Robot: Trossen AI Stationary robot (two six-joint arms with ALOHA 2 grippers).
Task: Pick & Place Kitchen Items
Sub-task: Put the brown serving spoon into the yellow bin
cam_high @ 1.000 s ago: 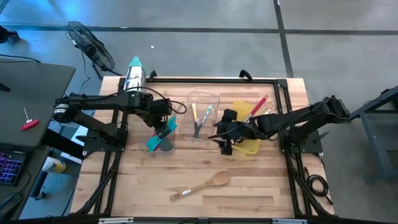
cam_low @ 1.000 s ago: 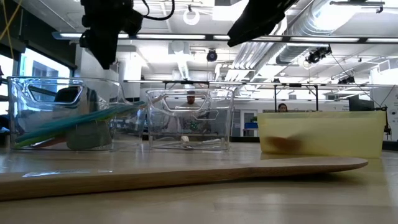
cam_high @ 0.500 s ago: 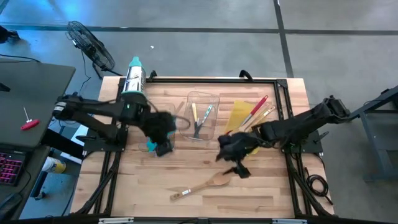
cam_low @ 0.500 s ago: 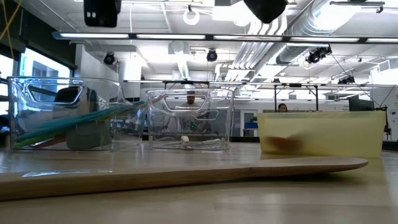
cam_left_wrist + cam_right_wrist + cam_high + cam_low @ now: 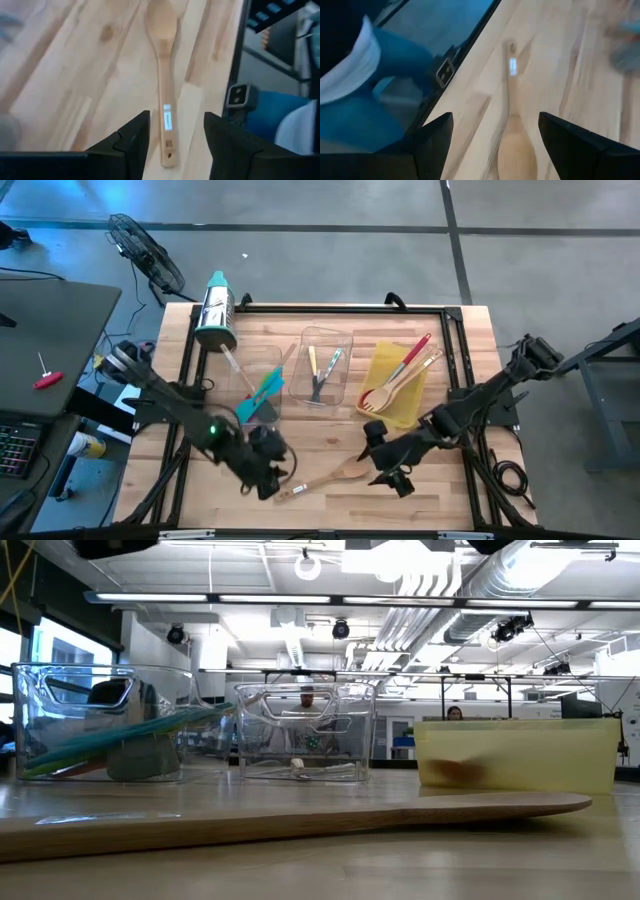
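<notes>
A wooden spoon (image 5: 325, 477) lies flat on the table near its front edge, bowl toward the right; it also shows in the low view (image 5: 300, 821). My left gripper (image 5: 268, 482) hangs open above the spoon's handle end (image 5: 167, 150), fingers on either side of it in the left wrist view (image 5: 175, 134). Above the spoon's bowl (image 5: 517, 150), my right gripper (image 5: 385, 470) also hangs open (image 5: 495, 135). Teal spatulas (image 5: 258, 395) lean in the left clear bin. Small knives (image 5: 320, 370) sit in the middle clear bin. A red spatula (image 5: 412, 352) and wooden utensils lie in the yellow bin (image 5: 385, 402).
A steel cylinder with a teal cap (image 5: 215, 310) lies at the far left corner. The three bins stand in a row across the table's middle (image 5: 300, 735). A black frame (image 5: 455, 340) rims the table. Bare wood shows around the spoon.
My left gripper has left the left clear bin and swung toward the table's near edge, tipping down over the spoon's handle end. My right gripper has left the yellow bin and moved toward the near edge, over the spoon's bowl. The spoon has stayed put.
</notes>
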